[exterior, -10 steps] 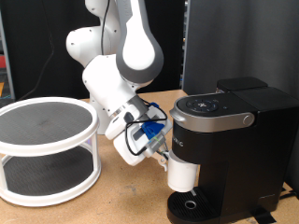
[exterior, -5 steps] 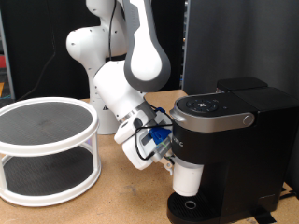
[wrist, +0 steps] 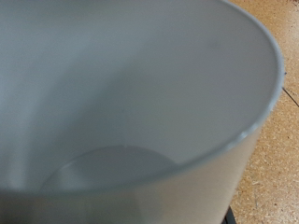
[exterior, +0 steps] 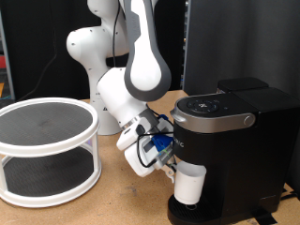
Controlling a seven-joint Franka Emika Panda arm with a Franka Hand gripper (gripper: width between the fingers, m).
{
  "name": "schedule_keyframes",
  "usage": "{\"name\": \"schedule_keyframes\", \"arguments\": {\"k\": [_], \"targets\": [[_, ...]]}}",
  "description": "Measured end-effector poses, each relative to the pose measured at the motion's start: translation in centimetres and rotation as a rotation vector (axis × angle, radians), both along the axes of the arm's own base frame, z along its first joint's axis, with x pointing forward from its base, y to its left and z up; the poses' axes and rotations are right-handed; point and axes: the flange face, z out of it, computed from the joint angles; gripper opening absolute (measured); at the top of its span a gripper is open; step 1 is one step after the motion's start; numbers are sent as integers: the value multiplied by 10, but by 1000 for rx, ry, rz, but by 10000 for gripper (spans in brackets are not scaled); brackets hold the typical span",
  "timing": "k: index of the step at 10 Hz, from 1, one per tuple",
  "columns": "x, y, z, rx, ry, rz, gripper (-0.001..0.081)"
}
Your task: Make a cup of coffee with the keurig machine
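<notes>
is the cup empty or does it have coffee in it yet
Empty. The wrist view looks straight into the cup and shows a bare white inside and bottom, no liquid.

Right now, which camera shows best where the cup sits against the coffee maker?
The exterior view: the cup stands upright under the coffee maker head, over its drip tray, at the gripper. The wrist view shows mostly the cup's white inside and rim.

No legible text, brand, number or sign was found in either view, except part of the Keurig name on the machine's front; the button panel on top of the keurig machine (exterior: 217, 108) was seen only as blurred marks; the cup (wrist: 131, 103) was seen to be plain white.
</notes>
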Motion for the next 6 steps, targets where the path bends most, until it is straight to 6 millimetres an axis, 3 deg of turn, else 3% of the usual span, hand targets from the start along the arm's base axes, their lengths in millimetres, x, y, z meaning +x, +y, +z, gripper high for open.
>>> {"name": "schedule_keyframes", "arguments": {"k": [3, 4, 5, 6], "targets": [[6, 0, -7, -4, 6, -9, 74], [6, 0, -8, -2, 5, -8, 206], [5, -2, -9, 0, 5, -4, 206], [3, -4, -10, -1, 9, 5, 341]]}}
